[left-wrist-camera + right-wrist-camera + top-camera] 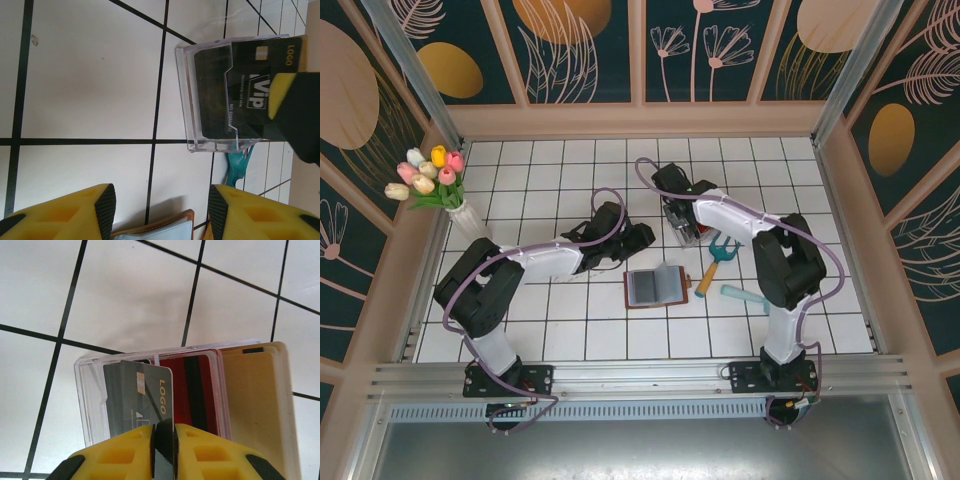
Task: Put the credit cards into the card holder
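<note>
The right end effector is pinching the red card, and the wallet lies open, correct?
No: the right end effector pinches the dark card; the red card sits in the box, per the right wrist view. The wallet does lie open.

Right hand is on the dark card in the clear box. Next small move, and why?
Probably draw the right hand straight back, sliding the card out. It pinches the dark card by one edge, but most of the card sits inside the clear box; it must come free before going to the open card holder.
</note>
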Controlling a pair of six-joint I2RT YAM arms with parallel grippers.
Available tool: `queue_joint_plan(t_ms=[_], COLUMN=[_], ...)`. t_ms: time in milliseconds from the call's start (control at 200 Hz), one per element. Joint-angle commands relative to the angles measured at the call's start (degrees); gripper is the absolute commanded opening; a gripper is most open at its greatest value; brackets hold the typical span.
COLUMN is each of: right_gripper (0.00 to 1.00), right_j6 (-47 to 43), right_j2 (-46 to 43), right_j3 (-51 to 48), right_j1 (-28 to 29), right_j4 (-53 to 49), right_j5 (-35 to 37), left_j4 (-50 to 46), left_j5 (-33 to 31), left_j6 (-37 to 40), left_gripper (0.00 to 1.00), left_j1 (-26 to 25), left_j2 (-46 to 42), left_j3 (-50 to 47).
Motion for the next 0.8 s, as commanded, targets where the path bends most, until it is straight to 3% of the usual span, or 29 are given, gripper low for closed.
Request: queue_joint_plan(t_ms=[0, 170, 235, 500, 681, 791], right_gripper=[0.19, 0.11, 0.03, 0.0, 0.0, 0.0], right_j6=[-0.1, 1.9, 2.8, 10.1, 20.2, 27.1], right_j2=[-2.7, -5.5, -8.0, -19.3, -26.9, -30.2], right_j3=[2.4, 3.3, 3.1, -2.6, -13.6, -21.9], right_j1=[-0.1, -0.1, 0.0, -0.4, 0.5, 1.7], right_j4=[-2.9, -4.4, -4.4, -1.0, 9.0, 15.9], right_j5=[0.4, -3.1, -5.9, -20.5, -37.4, -41.3], left_j4=[0.4, -0.4, -1.2, -3.1, -5.6, -6.4], left_j5=[0.7, -0.1, -0.9, -3.1, -6.2, -7.7], left_j6=[-0.5, -0.1, 0.2, 0.4, 0.2, -0.8], left_gripper=[0.54, 0.54, 0.54, 0.54, 0.54, 0.55], left_j1=[0.4, 0.4, 0.4, 0.3, 0.4, 0.4], left_j2=[0.3, -0.7, -1.3, -5.7, -11.2, -15.4], left_j3=[0.6, 0.2, 0.1, -3.1, -8.6, -13.6])
